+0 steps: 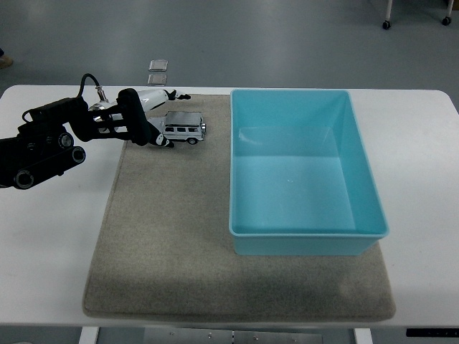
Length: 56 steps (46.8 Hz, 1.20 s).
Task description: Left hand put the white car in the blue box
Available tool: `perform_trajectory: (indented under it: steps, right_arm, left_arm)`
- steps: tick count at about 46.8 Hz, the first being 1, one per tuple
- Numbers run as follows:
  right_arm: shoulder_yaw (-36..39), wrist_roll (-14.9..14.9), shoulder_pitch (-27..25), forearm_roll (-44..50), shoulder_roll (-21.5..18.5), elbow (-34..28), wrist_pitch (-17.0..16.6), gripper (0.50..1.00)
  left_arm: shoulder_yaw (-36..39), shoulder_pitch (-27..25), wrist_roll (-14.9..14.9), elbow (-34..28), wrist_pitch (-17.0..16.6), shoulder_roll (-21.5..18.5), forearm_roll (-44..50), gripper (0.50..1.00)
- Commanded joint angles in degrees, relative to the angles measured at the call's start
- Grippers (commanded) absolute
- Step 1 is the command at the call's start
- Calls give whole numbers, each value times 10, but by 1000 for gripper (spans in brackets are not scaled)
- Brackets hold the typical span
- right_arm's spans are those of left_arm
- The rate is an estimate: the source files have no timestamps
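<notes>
Left hand reaching in from left; fingers spread, empty

Left hand at the white car, blue box empty beside it.
The left hand reaches in from the left edge, its fingers spread around the front of the white car on the grey mat; the blue box sits just right of the car.
</notes>
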<state>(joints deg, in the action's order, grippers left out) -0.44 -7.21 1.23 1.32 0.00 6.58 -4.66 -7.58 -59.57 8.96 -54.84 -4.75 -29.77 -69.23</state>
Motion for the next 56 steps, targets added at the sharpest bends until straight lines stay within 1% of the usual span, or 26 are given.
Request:
perform_trajectory:
  steps: [1, 5, 8, 11, 13, 18, 27, 31, 53, 56]
  right_arm:
    - [0, 0, 0, 0, 0, 0, 0, 936]
    - [0, 0, 0, 0, 0, 0, 0, 936]
    - [0, 0, 0, 0, 0, 0, 0, 936]
    - [0, 0, 0, 0, 0, -1, 0, 936]
    - [0, 0, 0, 0, 0, 0, 0, 936]
    - [0, 0, 0, 0, 0, -1, 0, 936]
    - [0, 0, 0, 0, 0, -1, 0, 936]
    - [0, 0, 0, 0, 0, 0, 0, 936]
    - [0, 0, 0, 0, 0, 0, 0, 936]
    - [0, 0, 0, 0, 0, 0, 0, 936]
  left_arm:
    - [4, 0, 0, 8, 0, 9, 0, 934]
    - [5, 0, 0, 20, 0, 16, 0, 919]
    - [5, -1, 0, 29, 0, 21, -2, 919]
    - [5, -4, 0, 31, 0, 23, -10, 917]
    - [5, -5, 0, 31, 0, 24, -14, 904]
    - [5, -5, 0, 31, 0, 31, -15, 902]
    - [5, -8, 0, 49, 0, 43, -27, 868]
    - [5, -8, 0, 58, 0, 45, -37, 866]
    - [5, -7, 0, 60, 0, 52, -38, 853]
    - [6, -7, 0, 60, 0, 52, -38, 831]
